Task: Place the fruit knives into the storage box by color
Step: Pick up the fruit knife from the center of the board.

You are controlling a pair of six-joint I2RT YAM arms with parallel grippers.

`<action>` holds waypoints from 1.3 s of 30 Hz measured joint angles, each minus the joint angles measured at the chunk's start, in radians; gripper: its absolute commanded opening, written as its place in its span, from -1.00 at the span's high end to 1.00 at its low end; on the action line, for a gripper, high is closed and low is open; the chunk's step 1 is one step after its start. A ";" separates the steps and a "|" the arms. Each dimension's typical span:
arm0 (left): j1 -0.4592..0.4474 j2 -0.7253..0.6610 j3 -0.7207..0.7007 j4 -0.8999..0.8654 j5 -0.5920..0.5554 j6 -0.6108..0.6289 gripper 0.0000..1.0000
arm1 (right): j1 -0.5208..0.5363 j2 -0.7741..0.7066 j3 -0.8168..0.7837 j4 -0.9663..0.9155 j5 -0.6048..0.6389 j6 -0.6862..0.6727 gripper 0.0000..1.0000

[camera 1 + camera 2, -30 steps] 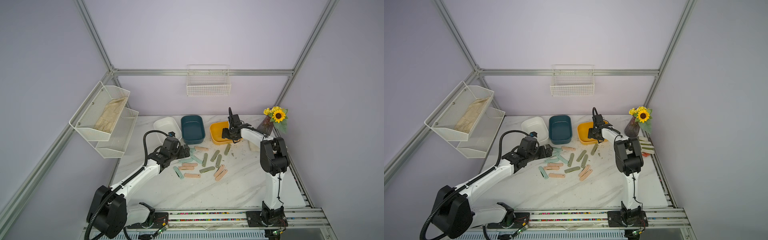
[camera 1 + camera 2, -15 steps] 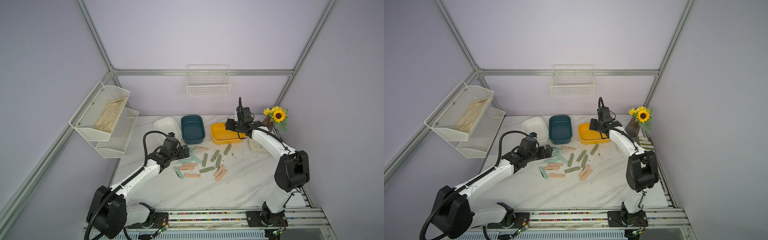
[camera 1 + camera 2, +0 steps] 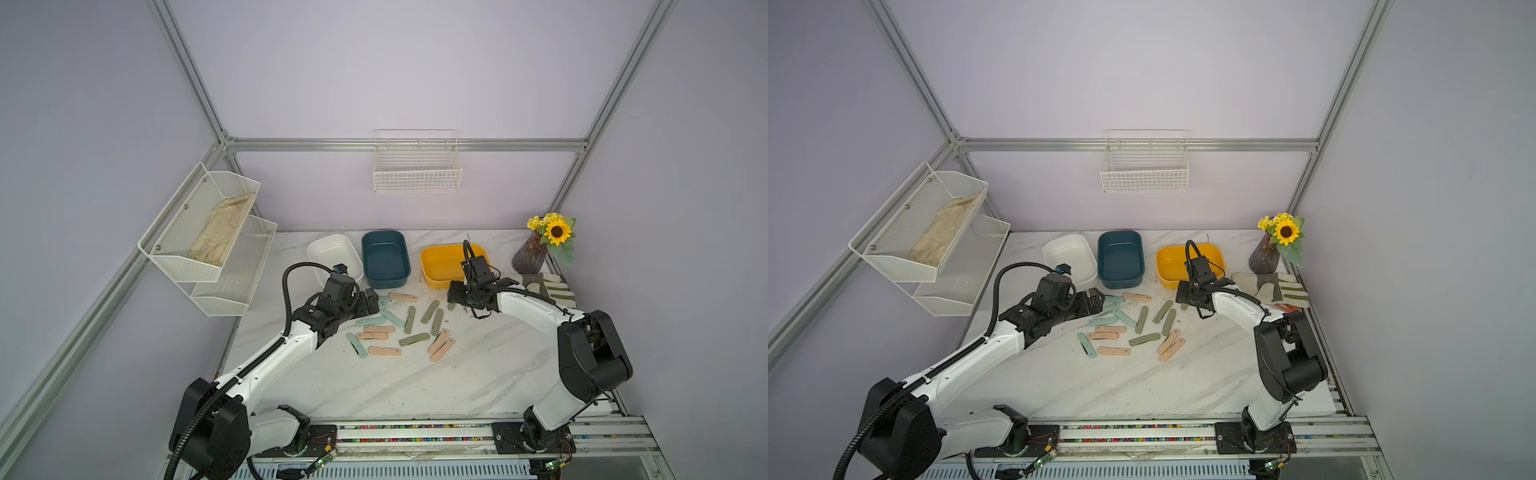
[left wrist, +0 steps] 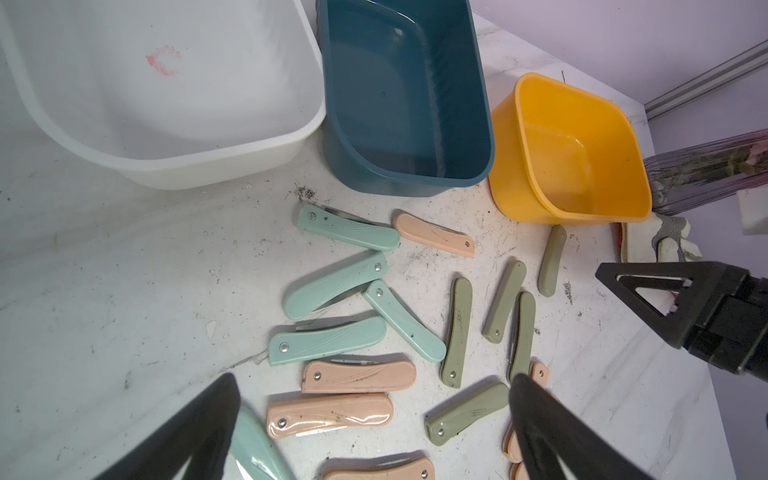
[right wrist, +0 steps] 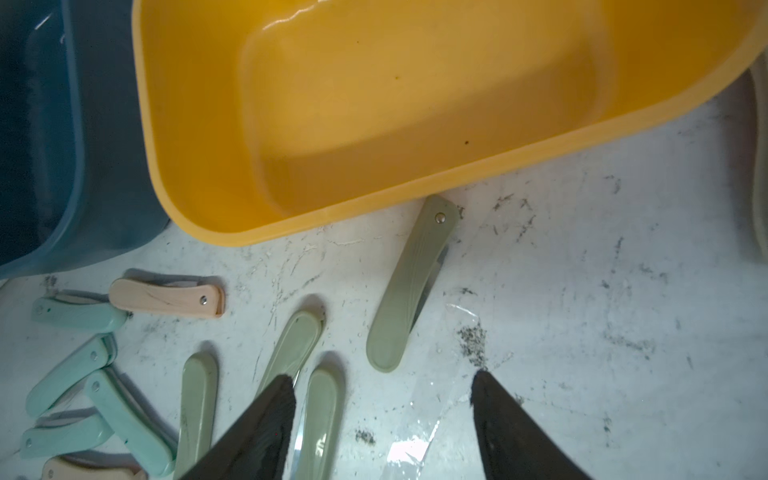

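Olive-grey folded knife (image 5: 409, 286) | rivet end at yellow box (image 5: 332, 216) rim, long axis pointing away from it, blade edge peeking | my right fingers (image 5: 262, 436) spread, empty | left fingers (image 4: 199, 432) spread

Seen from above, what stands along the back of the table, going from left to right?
white box → dark teal box → yellow box → vase of sunflowers

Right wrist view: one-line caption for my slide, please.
Open right pincer above an olive knife lying by the rim of the empty yellow box.
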 measured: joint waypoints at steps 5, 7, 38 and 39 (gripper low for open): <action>-0.004 0.000 0.000 0.000 0.003 -0.005 -1.00 | 0.000 0.080 0.027 0.031 0.035 0.004 -0.41; -0.006 0.000 0.000 0.000 0.005 -0.005 -0.99 | 0.000 0.110 0.039 0.037 0.048 0.004 -0.41; -0.006 0.017 0.000 0.005 0.020 -0.016 -1.00 | 0.023 0.271 0.119 0.086 0.121 -0.134 0.20; -0.007 0.021 0.000 0.005 0.021 -0.022 -0.99 | 0.028 0.269 0.114 0.089 0.126 -0.137 0.21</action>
